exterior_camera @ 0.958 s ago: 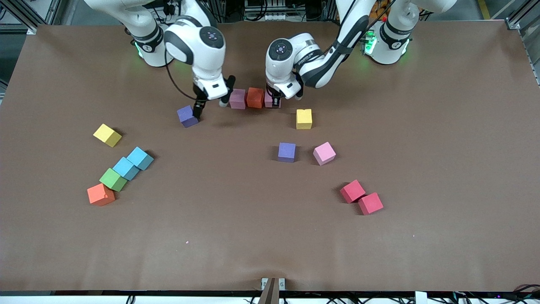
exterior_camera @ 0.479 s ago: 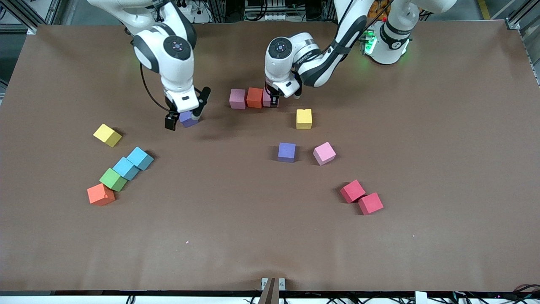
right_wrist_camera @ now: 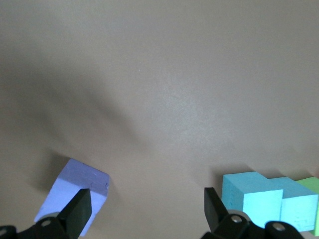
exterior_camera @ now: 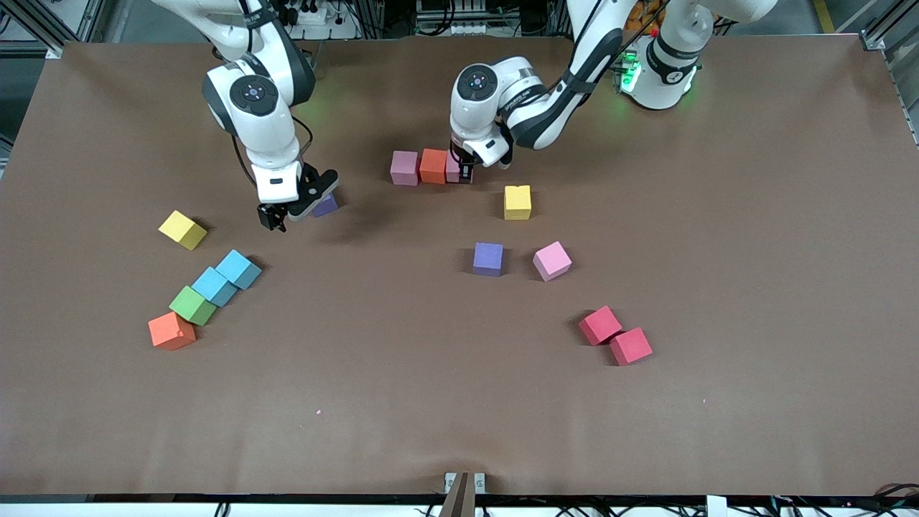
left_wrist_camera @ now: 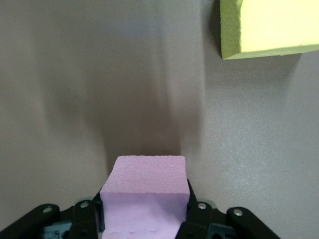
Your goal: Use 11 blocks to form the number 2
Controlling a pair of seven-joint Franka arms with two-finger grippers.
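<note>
Table [exterior_camera: 459,416]: brown, matte.
Row by the arms' bases: pink cube [exterior_camera: 404,167], orange-red cube [exterior_camera: 433,166], a third pink cube [exterior_camera: 452,166].
Middle: yellow [exterior_camera: 517,202], purple [exterior_camera: 488,258], pink [exterior_camera: 552,261], two red [exterior_camera: 600,324].
Right arm's end: purple [exterior_camera: 327,205], yellow [exterior_camera: 182,230], two light blue [exterior_camera: 238,269], green [exterior_camera: 192,305], orange [exterior_camera: 171,331].

A yellow block [exterior_camera: 517,202] stands near the three-block row [exterior_camera: 420,166].

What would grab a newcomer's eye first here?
Probably the left gripper, shut on a pink cube at the end of a short row beside an orange cube and a mauve cube. Next, the right gripper, jaws open, beside a purple cube.
</note>
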